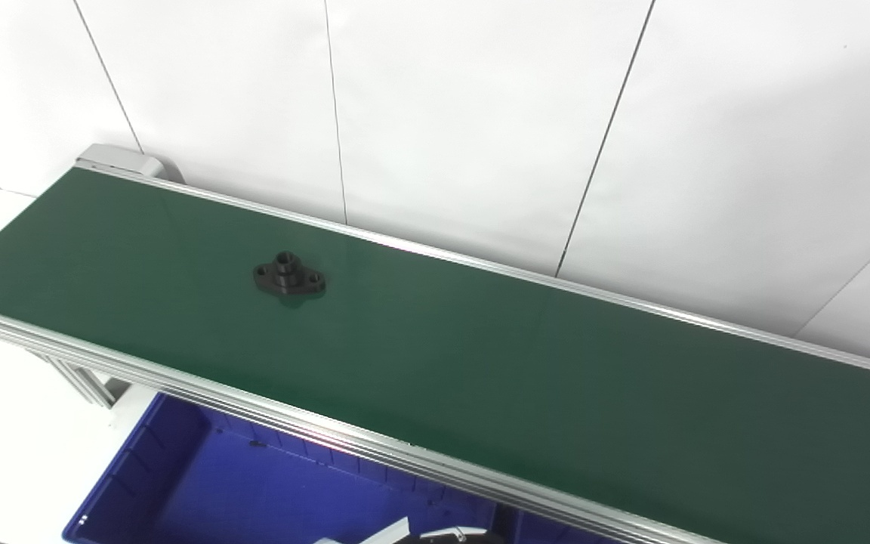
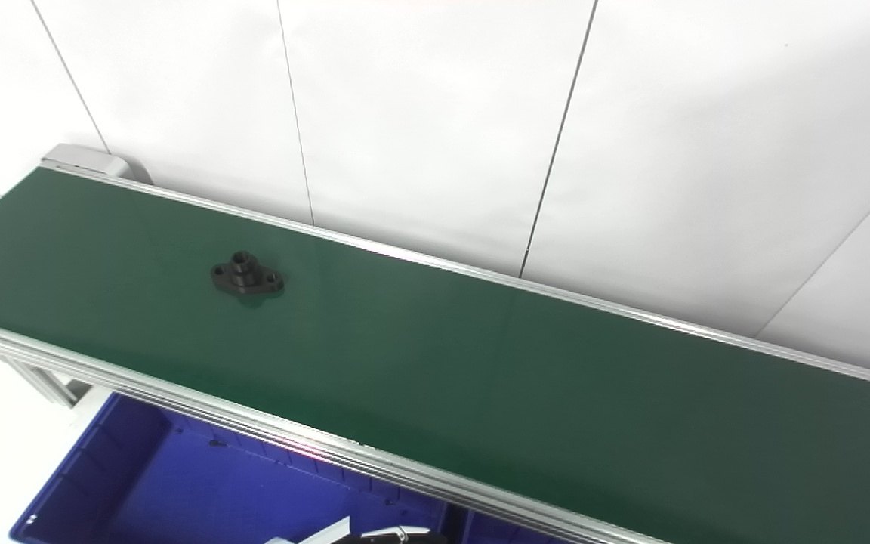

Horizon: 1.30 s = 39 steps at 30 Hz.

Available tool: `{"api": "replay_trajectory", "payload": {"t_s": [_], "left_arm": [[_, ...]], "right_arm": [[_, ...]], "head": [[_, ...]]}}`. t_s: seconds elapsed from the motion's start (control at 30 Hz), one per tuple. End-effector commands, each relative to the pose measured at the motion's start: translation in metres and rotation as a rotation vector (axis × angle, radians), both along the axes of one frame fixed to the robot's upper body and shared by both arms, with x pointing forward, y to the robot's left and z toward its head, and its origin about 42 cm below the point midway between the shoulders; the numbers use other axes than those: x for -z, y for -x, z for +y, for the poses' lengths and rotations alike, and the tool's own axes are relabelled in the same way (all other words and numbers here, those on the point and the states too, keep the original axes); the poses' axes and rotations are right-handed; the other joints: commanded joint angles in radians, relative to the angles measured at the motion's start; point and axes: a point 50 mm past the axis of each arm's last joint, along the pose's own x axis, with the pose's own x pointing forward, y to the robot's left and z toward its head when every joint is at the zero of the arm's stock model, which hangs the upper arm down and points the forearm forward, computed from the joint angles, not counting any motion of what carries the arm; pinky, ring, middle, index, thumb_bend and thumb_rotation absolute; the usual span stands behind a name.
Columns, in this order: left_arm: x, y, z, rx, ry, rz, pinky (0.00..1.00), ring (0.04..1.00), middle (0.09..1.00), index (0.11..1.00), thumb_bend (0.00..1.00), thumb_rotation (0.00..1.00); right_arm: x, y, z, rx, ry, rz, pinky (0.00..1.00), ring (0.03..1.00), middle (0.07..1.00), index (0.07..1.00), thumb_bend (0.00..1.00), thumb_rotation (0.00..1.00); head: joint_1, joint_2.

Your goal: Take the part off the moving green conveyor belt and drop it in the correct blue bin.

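The blue bin (image 1: 178,483) is waiting below the near rail of the green conveyor belt (image 1: 526,378) to catch drops, while the black flanged part (image 1: 289,276) is lying flat toward the belt's far-left end, ungrasped, part of one hand showing at the bottom edge.

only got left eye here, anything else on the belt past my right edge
Observer: The right eye view reaches slightly further right, and that extra stretch of belt is bare. The part is all that sits on it.
Operator: any hand showing in that one
Observer: Yes, part of one hand shows at the bottom edge of the right eye view.
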Motion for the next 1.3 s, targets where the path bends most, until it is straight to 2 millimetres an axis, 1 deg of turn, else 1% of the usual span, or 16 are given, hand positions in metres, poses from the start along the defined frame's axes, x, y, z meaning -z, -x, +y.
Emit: {"api": "replay_trajectory", "payload": {"t_s": [0.0,0.2,0.37,0.43,0.47,0.5,0.53,0.57,0.67,0.7,0.73,0.77,0.93,1.07,1.13,1.27], "left_arm": [[-0.008,-0.005,0.0,-0.004,0.033,-0.055,0.8,0.872,0.887,0.877,0.94,0.25],[-0.009,-0.005,0.0,0.004,0.026,-0.063,0.8,0.873,0.89,0.883,0.93,0.25],[-0.01,-0.004,0.001,0.004,0.026,-0.066,0.8,0.87,0.89,0.883,0.94,0.27],[-0.012,-0.004,0.003,0.008,0.027,-0.067,0.8,0.874,0.893,0.886,0.94,0.27],[-0.012,-0.004,0.003,0.009,0.029,-0.067,0.81,0.877,0.895,0.887,0.94,0.27],[-0.013,-0.004,0.004,0.01,0.03,-0.068,0.81,0.878,0.896,0.887,0.93,0.27],[-0.014,-0.004,0.005,0.009,0.031,-0.068,0.81,0.879,0.897,0.887,0.93,0.27],[-0.014,-0.004,0.006,0.008,0.029,-0.07,0.81,0.879,0.897,0.886,0.93,0.27],[-0.015,-0.004,0.007,0.006,0.024,-0.077,0.81,0.876,0.898,0.89,0.92,0.29],[-0.016,-0.004,0.008,0.006,0.027,-0.076,0.81,0.878,0.899,0.892,0.92,0.28],[-0.016,-0.005,0.009,0.007,0.03,-0.076,0.82,0.884,0.903,0.894,0.92,0.27],[-0.017,-0.005,0.01,0.006,0.027,-0.079,0.83,0.886,0.904,0.895,0.91,0.27],[-0.019,-0.007,0.014,0.0,0.02,-0.095,0.85,0.899,0.913,0.913,0.92,0.28],[-0.021,-0.008,0.018,0.004,0.013,-0.098,0.89,0.927,0.934,0.938,0.93,0.32],[-0.021,-0.008,0.019,0.002,0.011,-0.098,0.9,0.936,0.937,0.944,0.93,0.32],[-0.021,-0.009,0.021,0.002,0.013,-0.097,0.87,0.928,0.946,0.953,0.94,0.33]], "right_arm": [[-0.007,0.0,0.0,-0.002,-0.02,-0.061,0.72,0.825,0.847,0.896,0.97,0.31],[-0.007,0.001,0.0,0.001,-0.018,-0.071,0.73,0.813,0.844,0.892,0.97,0.31],[-0.009,0.001,0.002,0.005,-0.023,-0.066,0.71,0.813,0.842,0.885,0.98,0.31],[-0.009,0.001,0.003,0.004,-0.019,-0.081,0.7,0.803,0.838,0.88,0.98,0.29],[-0.008,0.001,0.003,0.005,-0.014,-0.089,0.69,0.796,0.834,0.876,0.98,0.28],[-0.008,0.001,0.004,0.005,-0.012,-0.095,0.69,0.793,0.831,0.874,0.98,0.28],[-0.008,0.001,0.004,0.006,-0.01,-0.098,0.69,0.791,0.829,0.874,0.98,0.28],[-0.008,0.001,0.005,0.008,-0.017,-0.1,0.69,0.79,0.829,0.874,0.98,0.29],[-0.009,0.0,0.008,0.01,-0.034,-0.114,0.69,0.787,0.822,0.867,0.97,0.28],[-0.009,0.0,0.009,0.008,-0.036,-0.123,0.69,0.784,0.82,0.865,0.97,0.29],[-0.009,0.0,0.01,0.007,-0.037,-0.129,0.69,0.781,0.816,0.863,0.97,0.3],[-0.009,-0.001,0.011,0.006,-0.04,-0.136,0.69,0.78,0.814,0.861,0.97,0.3],[-0.015,-0.004,0.016,-0.002,-0.033,-0.153,0.68,0.772,0.813,0.864,0.98,0.31],[-0.017,-0.004,0.019,-0.003,-0.026,-0.16,0.69,0.773,0.818,0.871,0.99,0.33],[-0.017,-0.003,0.021,0.004,-0.024,-0.16,0.67,0.772,0.82,0.873,0.99,0.33],[-0.019,-0.003,0.025,0.013,-0.019,-0.164,0.68,0.779,0.824,0.875,0.99,0.36]], "head": [[-0.001,0.002],[-0.013,0.009],[-0.028,0.018],[-0.061,0.033],[-0.061,0.033],[-0.086,0.044],[-0.086,0.044],[-0.114,0.055],[-0.138,0.065],[-0.172,0.082],[-0.177,0.084],[-0.202,0.1],[-0.262,0.138],[-0.296,0.154],[-0.309,0.161],[-0.326,0.175]]}}
